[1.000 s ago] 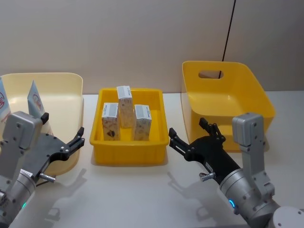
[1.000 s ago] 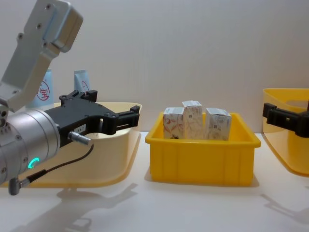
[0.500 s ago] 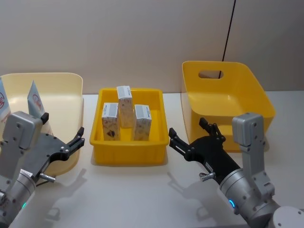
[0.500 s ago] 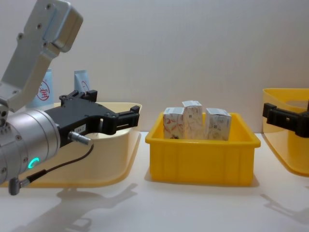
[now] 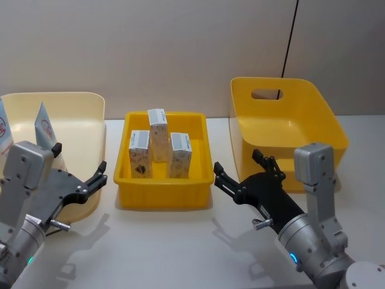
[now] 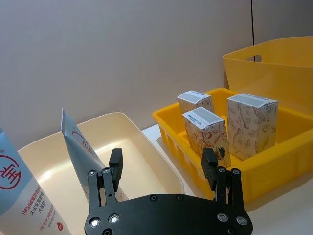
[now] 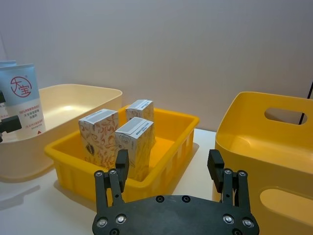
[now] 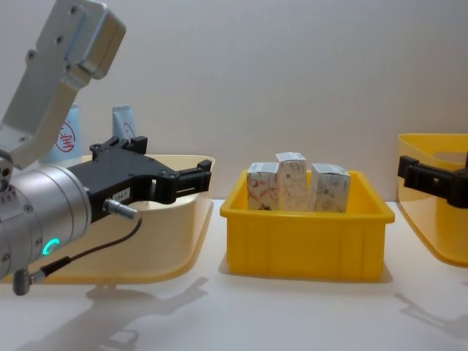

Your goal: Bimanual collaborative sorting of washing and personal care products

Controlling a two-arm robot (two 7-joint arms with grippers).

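By the near right corner of the pale bin point(image 5: 90, 99), my left gripper point(image 5: 79, 156) hangs spread wide and empty. The two tubes point(image 5: 45, 124) stand upright inside that bin, just beyond it and to its left. My right gripper point(image 5: 237, 162), equally spread and empty, sits low between the tray point(image 5: 165, 201) and the handled bin point(image 5: 283, 84). The three cartons point(image 5: 159, 141) stand upright in the tray, ahead and left of it. I judge left nearer the tubes, right nearer the cartons. Either grasp must close across a vertical long axis.
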